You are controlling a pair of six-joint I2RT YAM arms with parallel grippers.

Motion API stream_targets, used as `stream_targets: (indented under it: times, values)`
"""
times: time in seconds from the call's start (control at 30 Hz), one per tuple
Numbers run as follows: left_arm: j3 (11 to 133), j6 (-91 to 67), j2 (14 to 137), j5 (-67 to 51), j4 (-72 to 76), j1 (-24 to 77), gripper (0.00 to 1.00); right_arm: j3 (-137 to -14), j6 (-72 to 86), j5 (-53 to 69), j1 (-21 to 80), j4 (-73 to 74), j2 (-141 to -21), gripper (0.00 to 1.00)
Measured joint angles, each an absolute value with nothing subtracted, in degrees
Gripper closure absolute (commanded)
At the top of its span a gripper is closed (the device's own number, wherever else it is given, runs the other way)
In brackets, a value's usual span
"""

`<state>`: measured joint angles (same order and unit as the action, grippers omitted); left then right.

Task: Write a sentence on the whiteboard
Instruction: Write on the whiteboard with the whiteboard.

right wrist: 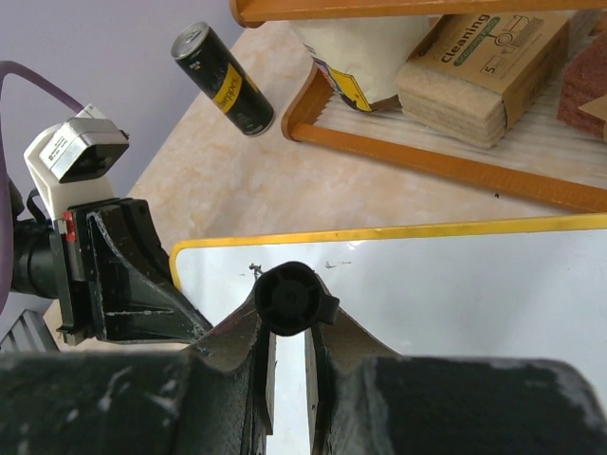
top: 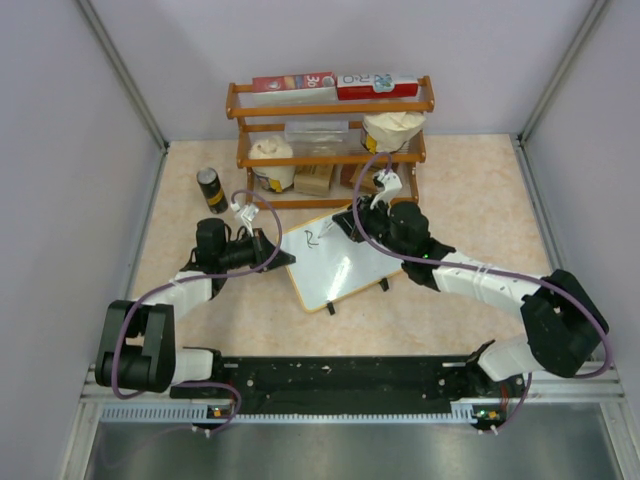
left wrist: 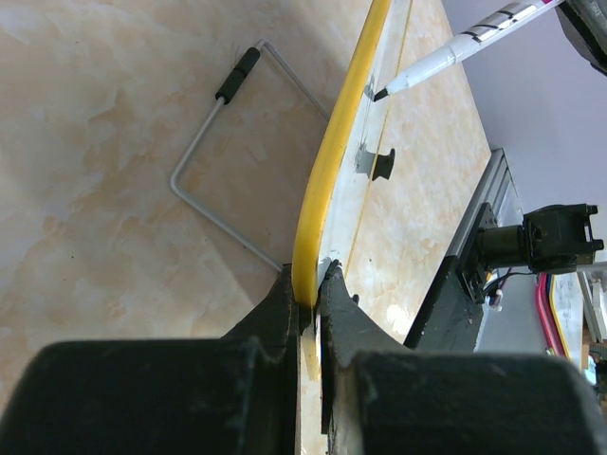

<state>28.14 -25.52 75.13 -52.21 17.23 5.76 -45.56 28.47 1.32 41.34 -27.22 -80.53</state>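
Clamping the whiteboard (top: 345, 265) at frame centre with the left gripper (left wrist: 315, 284), pinching the marker (left wrist: 455, 49) in the right gripper (right wrist: 289, 327) over first strokes (top: 315, 238); risking a twisted board and crooked script if pressing hard.

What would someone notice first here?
The whiteboard in the middle of the table, pinched at its edge by the left end effector. The right end effector holds a marker with its tip at the board, near a few black marks. Behind stands a wooden rack.
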Motion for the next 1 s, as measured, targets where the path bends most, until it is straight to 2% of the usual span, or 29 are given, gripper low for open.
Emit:
stream_targets:
  times: [1.0]
  values:
    - [28.05,-25.54,75.13,-52.23,17.41,5.76,1.0,-43.0,28.56,2.66,41.34,-28.77,-78.89,1.0]
